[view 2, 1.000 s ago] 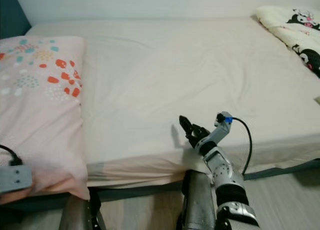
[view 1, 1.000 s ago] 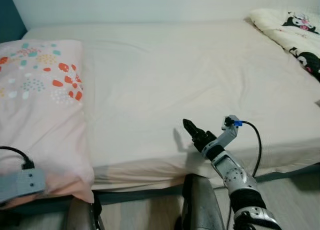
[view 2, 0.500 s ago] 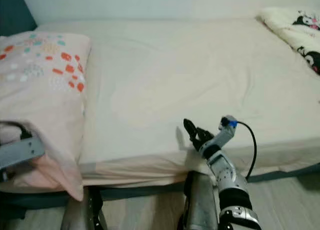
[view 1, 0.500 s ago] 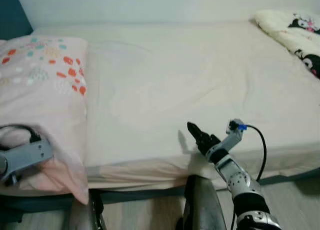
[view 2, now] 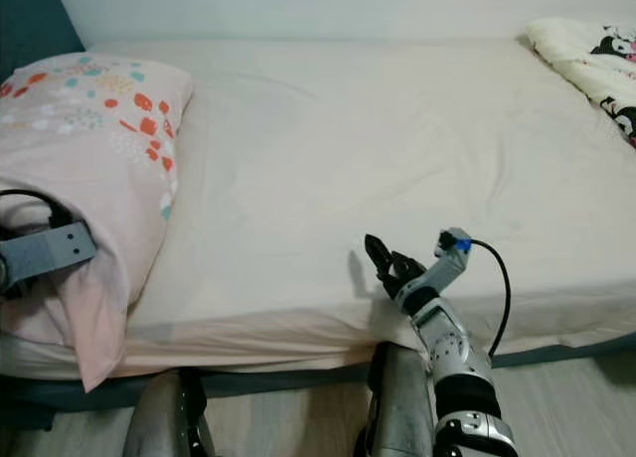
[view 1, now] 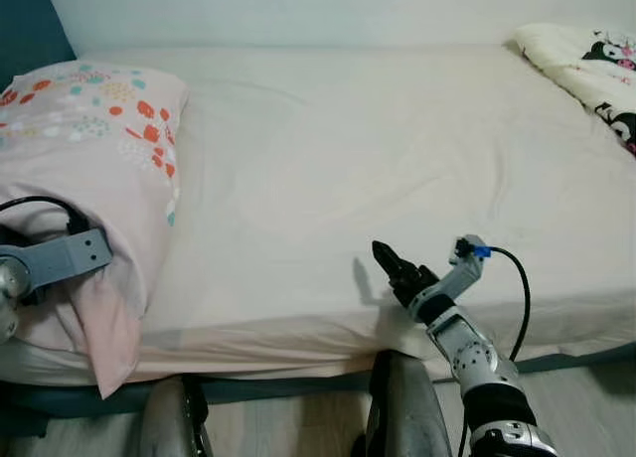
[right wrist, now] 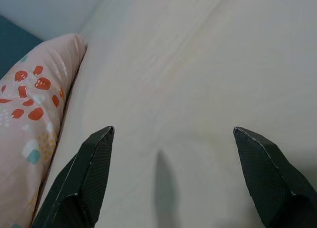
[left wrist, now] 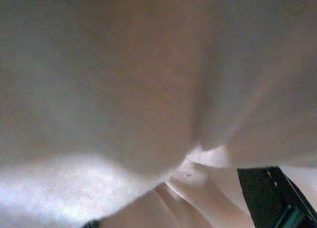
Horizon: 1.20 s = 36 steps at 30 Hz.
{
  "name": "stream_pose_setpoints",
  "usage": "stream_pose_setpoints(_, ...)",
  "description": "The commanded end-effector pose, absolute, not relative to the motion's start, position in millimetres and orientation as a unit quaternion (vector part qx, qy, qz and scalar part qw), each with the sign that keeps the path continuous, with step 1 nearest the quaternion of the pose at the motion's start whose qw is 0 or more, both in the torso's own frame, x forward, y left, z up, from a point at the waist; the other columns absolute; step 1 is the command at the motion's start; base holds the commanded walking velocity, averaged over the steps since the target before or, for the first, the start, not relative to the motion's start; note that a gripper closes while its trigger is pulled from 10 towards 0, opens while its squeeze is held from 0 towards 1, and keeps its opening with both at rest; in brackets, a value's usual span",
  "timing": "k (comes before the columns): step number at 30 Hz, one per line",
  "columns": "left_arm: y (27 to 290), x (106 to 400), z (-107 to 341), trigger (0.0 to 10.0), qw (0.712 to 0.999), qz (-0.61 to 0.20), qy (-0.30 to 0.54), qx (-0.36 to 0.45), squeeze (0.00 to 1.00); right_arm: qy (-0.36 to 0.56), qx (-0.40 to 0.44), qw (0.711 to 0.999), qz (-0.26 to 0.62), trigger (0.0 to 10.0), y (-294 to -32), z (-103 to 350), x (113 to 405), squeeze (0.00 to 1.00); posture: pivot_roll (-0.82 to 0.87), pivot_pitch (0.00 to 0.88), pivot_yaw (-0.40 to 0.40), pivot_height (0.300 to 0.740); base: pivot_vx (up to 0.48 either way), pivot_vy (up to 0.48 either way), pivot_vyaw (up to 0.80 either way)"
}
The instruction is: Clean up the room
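Left eye view: our left gripper [left wrist: 277,208] grips pink spotted fabric pillow [view 1: 89,159] at left, near corner lifted, mid-placement. Right gripper [right wrist: 173,183] wide open over cream bedsheet [view 1: 397,149]. Next: settle pillow flat, release.

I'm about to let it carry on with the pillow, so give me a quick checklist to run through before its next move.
1. Left gripper hold on the pink pillow: cannot tell; its fingers are buried in fabric.
2. Pillow on the bed: not ok; its near end sags over the bed's front edge.
3. Right gripper free: ok; fingers apart, nothing between them, hovering over the sheet by the front edge.
4. Right arm's cable: ok; it loops free of the bed.
5. Cartoon-print blanket: ok; at the far right corner, apart from both arms.
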State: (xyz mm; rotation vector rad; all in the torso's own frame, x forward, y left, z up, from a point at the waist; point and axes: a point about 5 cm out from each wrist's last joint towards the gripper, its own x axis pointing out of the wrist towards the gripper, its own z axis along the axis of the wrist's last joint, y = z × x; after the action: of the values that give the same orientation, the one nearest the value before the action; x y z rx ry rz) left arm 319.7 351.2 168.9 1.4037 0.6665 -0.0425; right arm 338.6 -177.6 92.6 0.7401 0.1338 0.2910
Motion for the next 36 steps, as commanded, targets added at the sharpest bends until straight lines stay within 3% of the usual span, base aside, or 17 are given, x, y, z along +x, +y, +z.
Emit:
stream_pose_setpoints(1,348.9,324.4,170.0,10.0,0.705,-0.016,0.288,0.648,0.0,0.073,0.365,0.919,0.132,10.0,-181.3,86.6,334.0,0.0,0.05,0.154,-0.056,0.35,0.0,0.0,0.0)
stream_pose_setpoints(9,353.6,322.3,168.1,10.0,0.708,-0.04,0.316,0.63,0.0,0.074,0.365,0.919,0.132,10.0,-179.9,86.9,335.0,0.0,0.05,0.152,-0.056,0.35,0.0,0.0,0.0)
stream_pose_setpoints(10,352.5,314.5,170.6,10.0,0.709,-0.081,0.346,0.609,0.0,0.075,0.365,0.918,0.133,10.0,-179.9,86.9,335.2,0.0,0.05,0.153,-0.057,0.35,0.0,0.0,0.0)
stream_pose_setpoints(18,345.5,292.1,207.1,10.0,0.691,-0.176,0.38,0.589,0.0,0.078,0.366,0.918,0.134,10.0,-178.3,85.3,335.0,0.0,0.06,0.149,-0.06,0.35,0.0,0.0,0.0)
stream_pose_setpoints(21,336.4,281.4,245.7,10.0,0.681,-0.217,0.369,0.593,0.0,0.08,0.367,0.917,0.136,10.0,-176.4,84.8,336.2,0.0,0.07,0.144,-0.057,0.35,0.0,0.0,0.0)
stream_pose_setpoints(28,327.4,267.9,265.1,10.0,0.679,-0.279,0.351,0.581,0.0,0.08,0.369,0.916,0.137,10.0,-175.1,85.3,337.8,0.0,0.08,0.136,-0.056,0.35,0.0,0.0,0.0)
stream_pose_setpoints(32,300.7,247.6,278.3,10.0,0.666,-0.398,0.312,0.549,0.0,0.081,0.369,0.915,0.138,10.0,-174.6,85.5,339.7,0.0,0.09,0.12,-0.056,0.35,0.0,0.0,0.0)
stream_pose_setpoints(35,291.4,244.6,282.9,10.0,0.677,-0.431,0.285,0.525,0.0,0.081,0.37,0.915,0.14,10.0,-173.6,86.0,340.9,0.0,0.09,0.11,-0.055,0.35,0.0,0.0,0.0)
stream_pose_setpoints(36,286.8,246.6,284.4,10.0,0.692,-0.439,0.26,0.51,0.0,0.08,0.37,0.915,0.141,10.0,-172.9,86.5,341.7,0.0,0.09,0.109,-0.053,0.35,0.0,0.0,0.0)
